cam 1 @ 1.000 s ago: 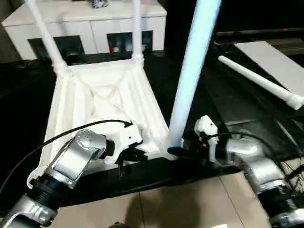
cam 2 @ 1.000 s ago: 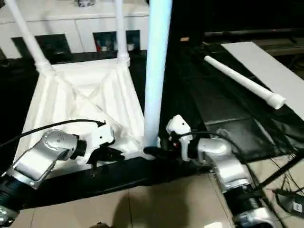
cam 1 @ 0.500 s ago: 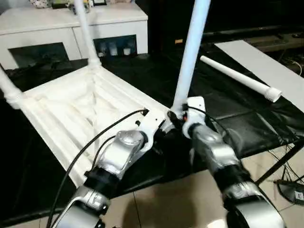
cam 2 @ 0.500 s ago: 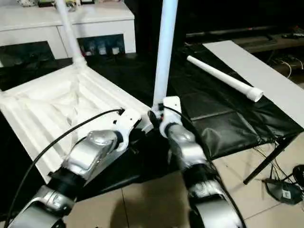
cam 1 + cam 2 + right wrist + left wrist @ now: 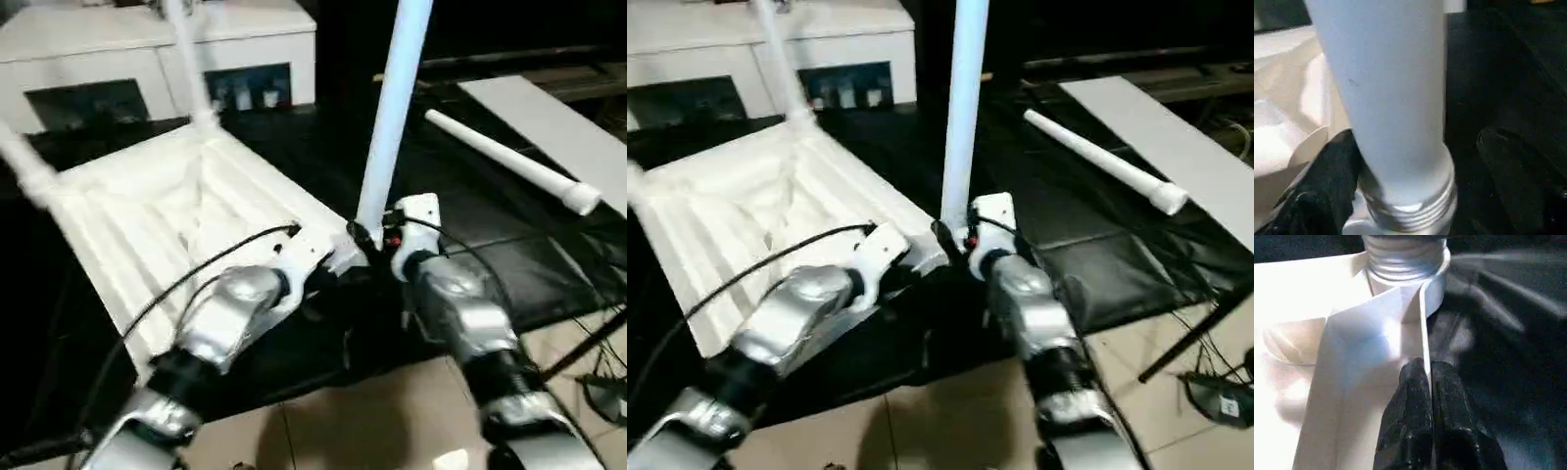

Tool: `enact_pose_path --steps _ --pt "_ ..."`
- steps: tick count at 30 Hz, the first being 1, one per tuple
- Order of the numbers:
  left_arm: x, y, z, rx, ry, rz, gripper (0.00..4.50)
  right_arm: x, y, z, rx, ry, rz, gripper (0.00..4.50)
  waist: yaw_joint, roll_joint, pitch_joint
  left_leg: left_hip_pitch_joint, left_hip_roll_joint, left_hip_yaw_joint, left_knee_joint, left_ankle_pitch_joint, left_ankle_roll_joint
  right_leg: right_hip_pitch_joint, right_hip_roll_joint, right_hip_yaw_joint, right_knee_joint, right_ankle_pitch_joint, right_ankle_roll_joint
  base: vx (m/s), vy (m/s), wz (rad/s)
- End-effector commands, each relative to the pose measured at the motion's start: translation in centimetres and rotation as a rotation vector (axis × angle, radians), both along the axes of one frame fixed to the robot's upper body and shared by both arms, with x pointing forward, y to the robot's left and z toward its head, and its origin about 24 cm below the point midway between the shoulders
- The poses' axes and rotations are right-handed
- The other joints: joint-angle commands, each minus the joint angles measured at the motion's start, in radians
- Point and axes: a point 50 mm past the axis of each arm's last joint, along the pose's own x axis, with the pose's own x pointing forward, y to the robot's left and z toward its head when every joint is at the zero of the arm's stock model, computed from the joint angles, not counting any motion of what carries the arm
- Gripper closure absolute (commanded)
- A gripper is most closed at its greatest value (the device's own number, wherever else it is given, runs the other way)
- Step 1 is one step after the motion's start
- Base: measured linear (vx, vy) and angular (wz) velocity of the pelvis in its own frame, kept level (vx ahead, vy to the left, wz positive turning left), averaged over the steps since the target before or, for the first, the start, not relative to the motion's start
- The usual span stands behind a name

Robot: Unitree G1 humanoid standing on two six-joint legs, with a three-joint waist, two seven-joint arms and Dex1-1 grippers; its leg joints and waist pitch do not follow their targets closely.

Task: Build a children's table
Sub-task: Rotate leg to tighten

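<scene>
**Tabletop rim pinched, near-right leg standing in its socket**

The left tool (image 5: 1430, 396) is closed tight on the thin rim of the upturned tabletop (image 5: 167, 211), one black finger (image 5: 1408, 416) on either side of the wall, just beside the near-right corner socket (image 5: 1405, 274). The right tool (image 5: 1415, 161) is spread wide around the base of the upright leg (image 5: 392, 117); one finger (image 5: 1322, 181) is seen against the leg's left flank, the other (image 5: 1513, 166) well clear on the far side, so no grip on the tube is shown. The leg's threaded end is seated in the socket, with a few threads exposed above its collar.

The tabletop is laid ribbed side up on the black-covered table (image 5: 460, 196), turned at an angle. Two more legs are fitted at its far corners: one (image 5: 186, 59) at the back, another (image 5: 24, 162) at the left. A fourth leg (image 5: 509, 162) is left lying loose on the cloth to the right, beside a flat white board (image 5: 558, 122). A white cabinet (image 5: 118, 59) is seen beyond the table.
</scene>
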Motion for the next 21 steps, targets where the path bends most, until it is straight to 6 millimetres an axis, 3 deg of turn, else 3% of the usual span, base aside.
enact_pose_path --steps 1,3,5,6,7,10,11,13,16,21 --pt "-1.7 1.1 -1.0 0.037 0.095 -0.155 4.5 -2.0 -0.9 0.0 -0.027 0.02 0.246 0.5 0.007 0.003 -0.068 0.015 0.032 -0.009 -0.058 -0.143 0.078 0.058 -0.038 0.036 -0.058 0.047 -0.231 0.0 0.0 0.0" --pt "-3.0 1.9 -1.2 0.051 0.15 -0.293 4.5 -4.1 -1.7 -0.2 -0.055 0.052 0.442 0.5 0.016 0.005 -0.065 0.019 0.032 -0.005 -0.057 -0.171 0.087 0.054 -0.039 0.038 -0.059 0.038 -0.239 0.0 0.0 0.0" --pt "-4.0 2.2 -1.1 0.054 0.188 -0.392 4.5 -4.8 -2.2 -0.2 -0.067 0.078 0.516 0.5 0.018 0.004 -0.059 0.017 0.033 -0.006 -0.065 -0.209 0.078 0.054 -0.042 0.037 -0.065 -0.032 -0.243 0.0 0.0 0.0" --pt "-4.3 2.3 -1.0 0.053 0.205 -0.417 4.5 -4.9 -2.4 -0.2 -0.079 0.088 0.528 0.5 0.016 0.0 -0.056 0.021 0.035 -0.005 -0.07 -0.251 0.064 0.049 -0.043 0.039 -0.069 -0.098 -0.244 0.0 0.0 0.0" --pt "-4.7 2.3 -0.8 0.045 0.223 -0.452 4.5 -5.0 -2.6 -0.2 -0.105 0.09 0.547 0.5 0.014 0.002 -0.051 0.025 0.036 -0.005 -0.074 -0.295 0.042 0.044 -0.044 0.04 -0.074 -0.174 -0.24 0.0 0.0 0.0" --pt "-5.1 2.4 -0.6 0.039 0.253 -0.484 4.5 -4.8 -2.8 -0.1 -0.151 0.092 0.565 0.5 0.016 -0.001 -0.047 0.035 0.039 -0.002 -0.076 -0.349 0.011 0.033 -0.044 0.047 -0.082 -0.261 -0.225 0.0 0.0 0.0" --pt "-5.2 2.5 -0.6 0.046 0.253 -0.483 4.5 -4.5 -2.8 0.0 -0.162 0.089 0.565 0.5 0.015 0.001 -0.047 0.036 0.038 -0.003 -0.077 -0.354 0.007 0.032 -0.044 0.047 -0.082 -0.268 -0.223 0.0 0.0 0.0" --pt "-5.1 2.5 -0.6 0.049 0.248 -0.48 4.5 -4.3 -2.7 0.3 -0.163 0.088 0.582 0.5 0.014 -0.006 -0.048 0.027 0.036 -0.006 -0.078 -0.34 0.002 0.038 -0.046 0.046 -0.08 -0.282 -0.207 0.0 0.0 0.0" --pt "-5.0 2.7 -0.5 0.053 0.241 -0.479 4.5 -4.3 -2.7 0.4 -0.173 0.095 0.606 0.5 0.012 -0.009 -0.05 0.026 0.035 -0.006 -0.076 -0.319 0.006 0.039 -0.046 0.047 -0.081 -0.267 -0.199 0.0 0.0 0.0" --pt "-4.8 3.0 -0.4 0.063 0.237 -0.467 4.5 -4.3 -2.7 0.1 -0.189 0.114 0.634 1.07 0.014 -0.009 -0.053 0.023 0.034 -0.003 -0.07 -0.261 0.028 0.041 -0.045 0.047 -0.074 -0.189 -0.22 0.0 0.0 0.0"
